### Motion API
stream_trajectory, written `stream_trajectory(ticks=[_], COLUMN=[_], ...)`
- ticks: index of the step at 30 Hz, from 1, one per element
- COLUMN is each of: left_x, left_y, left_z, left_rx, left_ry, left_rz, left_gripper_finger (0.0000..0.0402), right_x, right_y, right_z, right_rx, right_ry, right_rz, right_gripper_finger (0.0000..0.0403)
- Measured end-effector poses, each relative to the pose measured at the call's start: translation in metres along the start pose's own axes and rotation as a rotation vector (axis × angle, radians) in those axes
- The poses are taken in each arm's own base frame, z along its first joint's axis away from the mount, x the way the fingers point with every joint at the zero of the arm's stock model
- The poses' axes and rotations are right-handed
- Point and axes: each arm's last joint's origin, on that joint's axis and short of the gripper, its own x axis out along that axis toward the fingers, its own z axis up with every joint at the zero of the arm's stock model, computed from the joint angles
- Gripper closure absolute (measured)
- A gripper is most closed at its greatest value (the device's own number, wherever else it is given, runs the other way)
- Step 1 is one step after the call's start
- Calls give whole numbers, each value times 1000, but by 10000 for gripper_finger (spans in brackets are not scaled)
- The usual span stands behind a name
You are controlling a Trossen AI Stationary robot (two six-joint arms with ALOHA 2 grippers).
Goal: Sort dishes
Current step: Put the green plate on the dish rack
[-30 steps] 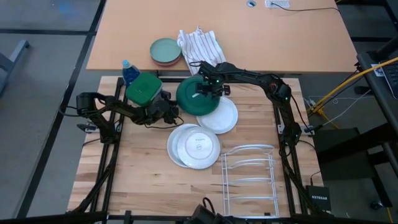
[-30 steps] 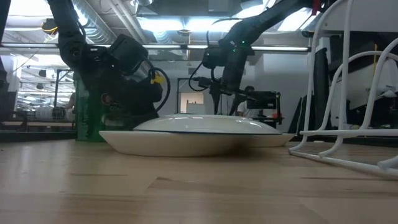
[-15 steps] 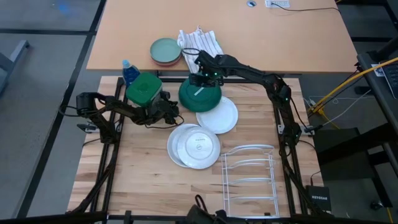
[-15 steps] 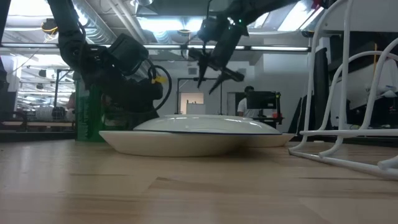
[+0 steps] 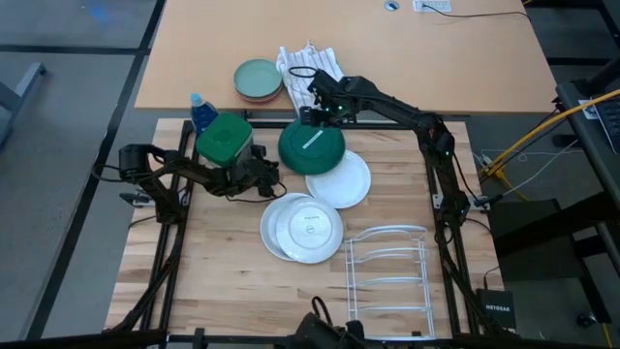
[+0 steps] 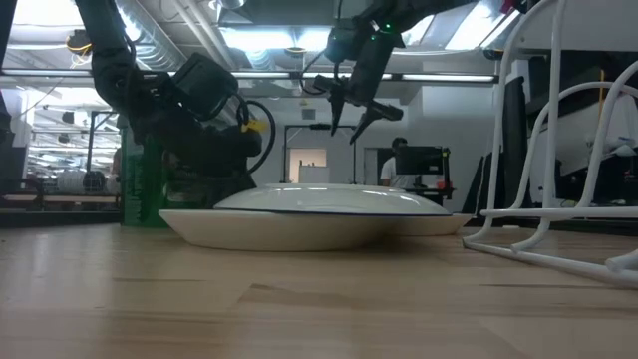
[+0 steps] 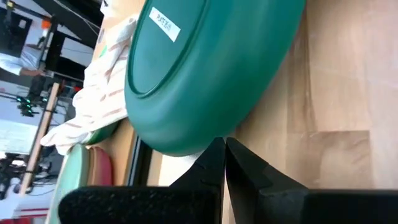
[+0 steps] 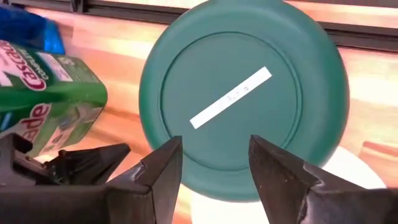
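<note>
The dark green plate [image 5: 311,147] lies bottom-up, a white label on its base, its near right rim over the far rim of a plain white plate [image 5: 341,182]. The smaller stamped plate [image 5: 310,226] lies on the other white plate [image 5: 275,231] near the table's middle. My right gripper [image 5: 313,103] is open and empty, raised above the green plate's far edge; the right wrist view [image 8: 214,146] looks down on the plate [image 8: 242,99]. My left gripper [image 7: 222,143] is shut, low at the green plate's left rim [image 7: 186,140]. My left gripper's shut fingertips lie level, from the table's left, right at the green plate's left rim [image 7: 193,146]. I cannot tell whether they touch it.
A green-lidded detergent jar [image 5: 225,138] and a blue-capped bottle [image 5: 199,107] stand at the far left by my left arm. A white wire dish rack [image 5: 387,276] stands at the near right. A pale green dish [image 5: 258,78] and striped cloth [image 5: 312,66] lie on the table beyond.
My right gripper has risen from just above the green plate and gone toward the table's far edge. The green plate now lies uncovered.
</note>
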Motion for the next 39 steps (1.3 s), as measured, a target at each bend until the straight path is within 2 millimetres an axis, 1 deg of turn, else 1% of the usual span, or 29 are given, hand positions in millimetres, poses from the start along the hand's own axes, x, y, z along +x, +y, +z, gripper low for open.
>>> stream_trajectory(ticks=[3, 7, 12, 17, 21, 24, 27, 31, 35, 39], left_x=[0, 0, 0, 0, 0, 0, 0, 0, 0, 0], left_y=[-1, -2, -2, -2, -2, -2, -2, -2, -3, -5], left_z=[1, 1, 1, 1, 1, 1, 1, 0, -1, -3], left_rx=[-50, -56, -86, -86, -88, -99, -123, -149, -159, -177], left_ry=[-20, -40, -40, -39, -39, -38, -35, -31, -17, 3], left_rz=[-27, -53, -55, -55, -55, -56, -58, -60, -69, -81], left_gripper_finger=[397, 396, 396, 396, 396, 396, 396, 396, 396, 396], right_x=[-1, -3, -7, -14, -22, -30, -41, -61, -87, -118], right_y=[-5, -14, -34, -62, -91, -114, -132, -150, -167, -187], right_z=[7, 17, 37, 63, 85, 100, 112, 125, 135, 143], right_rx=[12, 4, 57, 103, 154, 203, 208, 189, 150, 115], right_ry=[36, 110, 166, 189, 198, 235, 263, 236, 167, 76], right_rz=[41, 121, 202, 277, 340, 438, 571, 707, 807, 872], right_gripper_finger=[217, 217, 217, 217, 217, 217, 217, 217, 217, 217])
